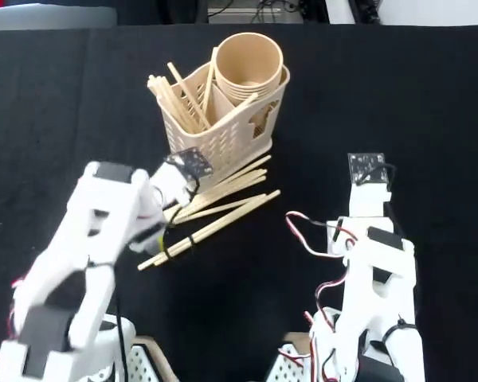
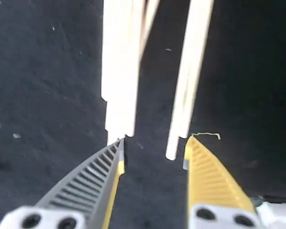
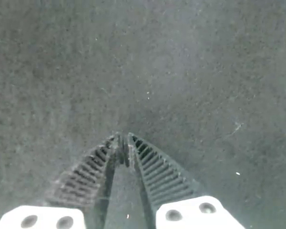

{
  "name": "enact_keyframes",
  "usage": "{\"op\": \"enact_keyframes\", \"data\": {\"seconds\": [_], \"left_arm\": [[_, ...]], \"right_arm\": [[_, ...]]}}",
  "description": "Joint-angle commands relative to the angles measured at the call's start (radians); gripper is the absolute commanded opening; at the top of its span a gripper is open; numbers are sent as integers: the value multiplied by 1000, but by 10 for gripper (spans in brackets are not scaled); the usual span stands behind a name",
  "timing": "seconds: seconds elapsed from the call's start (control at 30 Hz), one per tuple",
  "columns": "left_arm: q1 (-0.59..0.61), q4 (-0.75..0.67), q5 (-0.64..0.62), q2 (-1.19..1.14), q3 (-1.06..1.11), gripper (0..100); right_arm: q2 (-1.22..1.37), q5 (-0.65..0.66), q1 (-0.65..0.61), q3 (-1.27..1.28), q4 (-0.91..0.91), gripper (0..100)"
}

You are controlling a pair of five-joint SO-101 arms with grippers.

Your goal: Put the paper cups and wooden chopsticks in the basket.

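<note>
Left fingers (image 2: 207, 171) spread open astride the ends of loose chopsticks (image 2: 118, 71) lying on the counter (image 1: 398, 95) beside the basket (image 1: 223, 143), placed to pinch them; paper cups (image 1: 248, 57) sit stacked inside. Right fingers (image 3: 155, 164) closed, idle over bare counter.

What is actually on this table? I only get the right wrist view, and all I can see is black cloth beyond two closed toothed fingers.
Observer: A cream basket stands toward the far side of the table, with stacked paper cups in one side of it.
Operator: Any chopsticks around?
Observer: Yes. Some chopsticks stand in the basket's other side, and loose chopsticks lie on the table just in front of it.
Operator: And the other arm?
Observer: The left gripper is open, low over the near ends of the loose chopsticks.
</note>
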State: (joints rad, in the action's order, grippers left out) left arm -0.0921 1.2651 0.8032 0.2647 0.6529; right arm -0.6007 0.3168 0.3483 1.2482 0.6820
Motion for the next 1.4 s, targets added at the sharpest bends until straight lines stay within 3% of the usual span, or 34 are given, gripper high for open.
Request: {"op": "enact_keyframes", "data": {"seconds": [0.0,0.33,0.53,0.77,1.03,1.23,1.37], "left_arm": [[30,3,72,-115,-125,209],[28,-6,101,-204,-113,205],[21,-204,101,-245,15,108],[21,-222,101,-210,44,28],[19,-61,104,-104,44,29],[22,129,203,26,45,29],[36,160,247,120,114,29]], "right_arm": [[8,-9,-12,-38,-3,22],[4,-9,-11,-13,-51,22],[2,-9,-11,-13,-51,22],[2,-9,-11,-13,-51,22],[2,-9,-11,-13,-51,22],[4,-9,9,-13,-54,22],[4,-9,15,-13,-54,22]]}}
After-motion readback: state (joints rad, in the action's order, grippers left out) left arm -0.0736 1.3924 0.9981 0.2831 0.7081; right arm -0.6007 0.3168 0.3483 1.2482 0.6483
